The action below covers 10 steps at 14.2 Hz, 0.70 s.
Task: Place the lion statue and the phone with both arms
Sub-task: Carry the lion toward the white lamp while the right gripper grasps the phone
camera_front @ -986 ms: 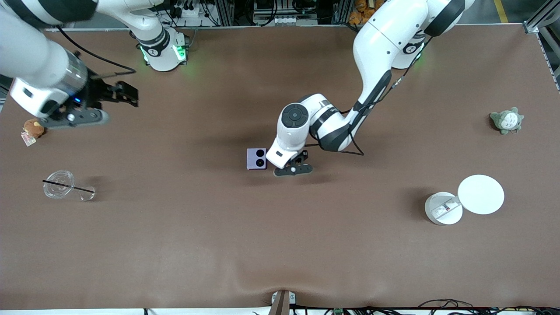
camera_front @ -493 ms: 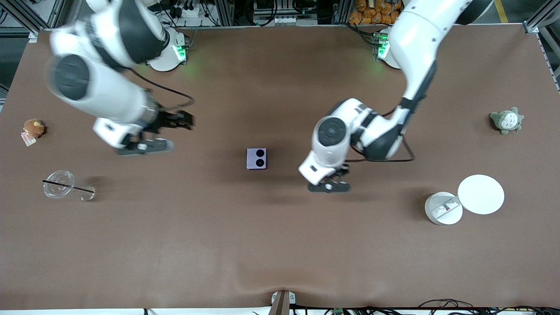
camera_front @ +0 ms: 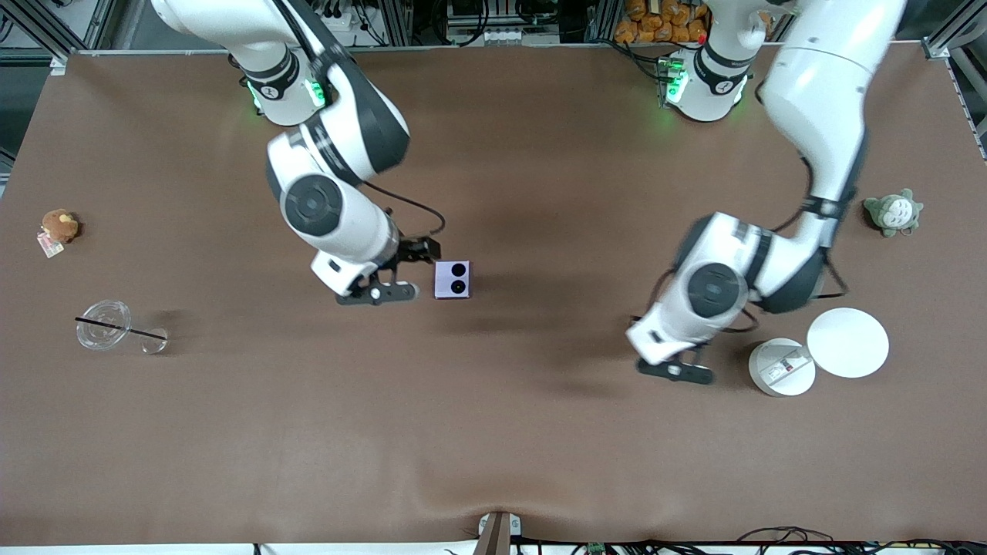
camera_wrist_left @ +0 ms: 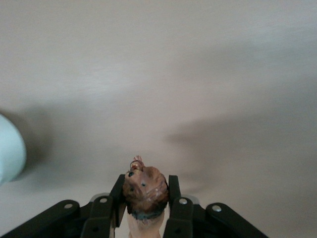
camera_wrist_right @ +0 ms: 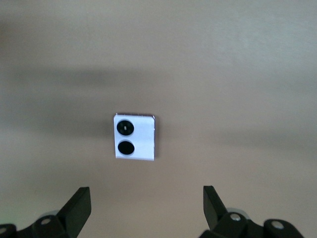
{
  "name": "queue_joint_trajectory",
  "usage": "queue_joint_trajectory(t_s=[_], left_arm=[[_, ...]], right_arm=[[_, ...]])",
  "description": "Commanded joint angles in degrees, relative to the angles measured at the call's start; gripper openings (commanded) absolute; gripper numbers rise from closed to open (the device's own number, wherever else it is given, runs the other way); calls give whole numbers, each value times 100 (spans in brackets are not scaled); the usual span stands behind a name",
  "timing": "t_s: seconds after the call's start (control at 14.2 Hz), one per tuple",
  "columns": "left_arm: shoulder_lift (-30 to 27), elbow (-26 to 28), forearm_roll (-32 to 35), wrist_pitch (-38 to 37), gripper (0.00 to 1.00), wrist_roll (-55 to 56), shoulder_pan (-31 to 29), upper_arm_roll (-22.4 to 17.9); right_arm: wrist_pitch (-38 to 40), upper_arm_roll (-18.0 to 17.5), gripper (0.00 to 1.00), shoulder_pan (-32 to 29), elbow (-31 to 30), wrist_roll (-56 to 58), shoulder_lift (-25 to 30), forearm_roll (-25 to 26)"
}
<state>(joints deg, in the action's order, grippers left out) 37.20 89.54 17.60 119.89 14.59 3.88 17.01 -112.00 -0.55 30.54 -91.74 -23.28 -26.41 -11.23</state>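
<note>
The phone (camera_front: pixel 453 279), pale lavender with two black circles, lies flat on the brown table near its middle. It also shows in the right wrist view (camera_wrist_right: pixel 134 137). My right gripper (camera_front: pixel 421 251) hangs open and empty over the table just beside the phone, on the side toward the right arm's end; in its wrist view (camera_wrist_right: pixel 146 199) the jaws stand wide apart. My left gripper (camera_front: pixel 677 361) is over the table beside a white round container (camera_front: pixel 781 367). In its wrist view (camera_wrist_left: pixel 145 192) it is shut on the lion statue (camera_wrist_left: pixel 145 187), whose orange-brown head sticks out between the fingers. The statue is hidden in the front view.
A white disc (camera_front: pixel 847 342) lies touching the round container. A grey-green and white plush toy (camera_front: pixel 893 212) sits at the left arm's end. A brown plush toy with a tag (camera_front: pixel 59 225) and a clear cup with a black straw (camera_front: pixel 102 324) are at the right arm's end.
My left arm has swung away from the phone toward the white container. My right arm has swung in from the right arm's end to just beside the phone. The phone has not moved.
</note>
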Motion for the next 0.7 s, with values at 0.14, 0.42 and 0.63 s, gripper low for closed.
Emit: queue_joint_trajectory(t_s=[0.14,0.42,0.63], left_arm=[[-82,363,112,123,0,-430,-607,75],[120,336,129,464,0,-465,-827,40],[331,205,121,921,0,-536,-1012,40]], right_arm=[[-699,63,100,321,86,-115,-697,-55],[-1271,72,100,523,-1,-124,-1164,-20],[-1841,72,100,567,-431,-124,-1182,-11]])
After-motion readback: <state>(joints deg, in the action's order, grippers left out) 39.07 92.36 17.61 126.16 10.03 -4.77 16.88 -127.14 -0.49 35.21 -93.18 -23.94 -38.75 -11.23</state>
